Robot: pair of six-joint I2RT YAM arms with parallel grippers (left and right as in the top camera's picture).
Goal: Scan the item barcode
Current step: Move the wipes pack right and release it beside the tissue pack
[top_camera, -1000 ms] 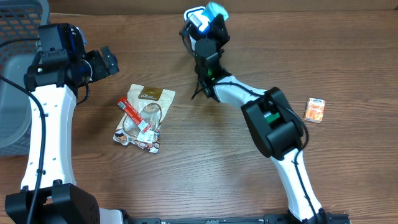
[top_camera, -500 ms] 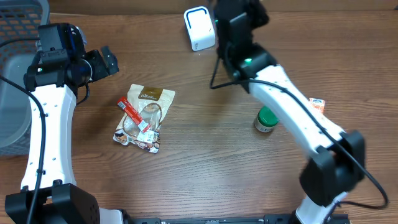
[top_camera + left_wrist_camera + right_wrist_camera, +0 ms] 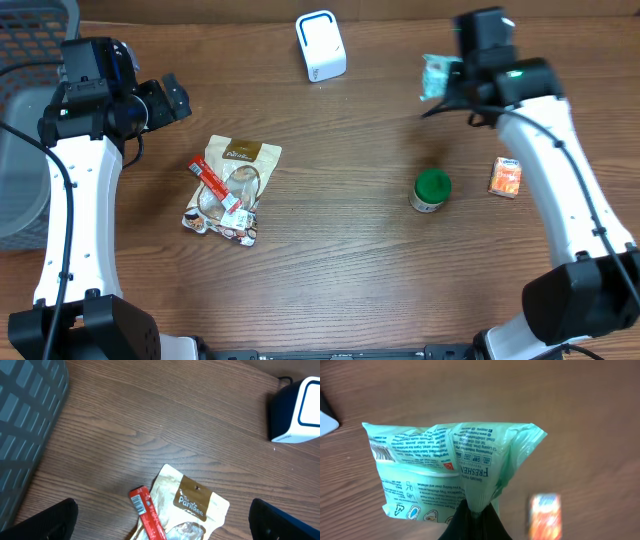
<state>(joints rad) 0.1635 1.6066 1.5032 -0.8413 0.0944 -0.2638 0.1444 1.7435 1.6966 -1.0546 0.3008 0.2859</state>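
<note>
A: Right pincer (image 3: 473, 512) clenched on the folded seam of the green packet (image 3: 445, 460), hanging just ahead, off the tabletop (image 3: 585, 405).
B: Light, soft, crinkly film, likely slippery. Safer pinched deep on that seam, printed face flat.

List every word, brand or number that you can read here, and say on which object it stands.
"FRESHEN": green packet, large print; its fine print is too small to read.
"Panbee" (last letters uncertain): brown pouch.
Red stick: print too small to read.
Orange box: blurred, unreadable.
White scanner and green-lidded jar: no text visible.
</note>
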